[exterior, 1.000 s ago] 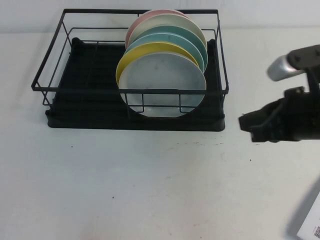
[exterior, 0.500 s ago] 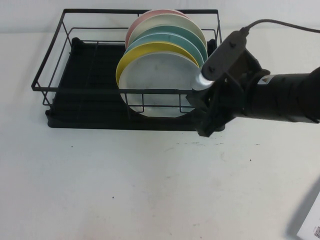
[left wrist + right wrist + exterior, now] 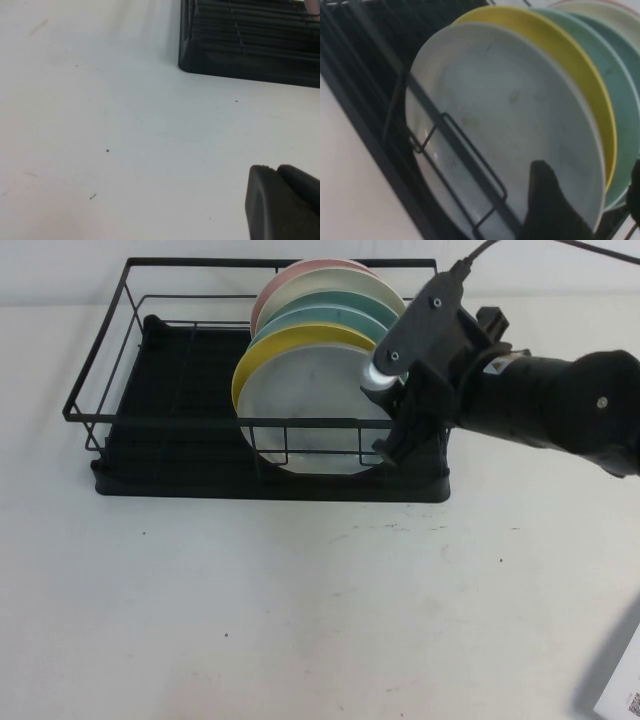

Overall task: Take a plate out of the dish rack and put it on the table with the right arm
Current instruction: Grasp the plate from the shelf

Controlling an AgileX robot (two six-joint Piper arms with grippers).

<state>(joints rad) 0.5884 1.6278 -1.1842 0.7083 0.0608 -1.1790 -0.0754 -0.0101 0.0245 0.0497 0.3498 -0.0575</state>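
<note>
Two tools: right tool spread astride plate edge in dish rack, left tool probably parked, grip unclear.

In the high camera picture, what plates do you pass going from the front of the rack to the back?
Grey-blue plate → yellow plate → two teal plates → cream plate → pink plate. The right gripper sits at the front plate's right edge; the left gripper is parked.

Right gripper hides plate right edge; left gripper cut off by frame.
</note>
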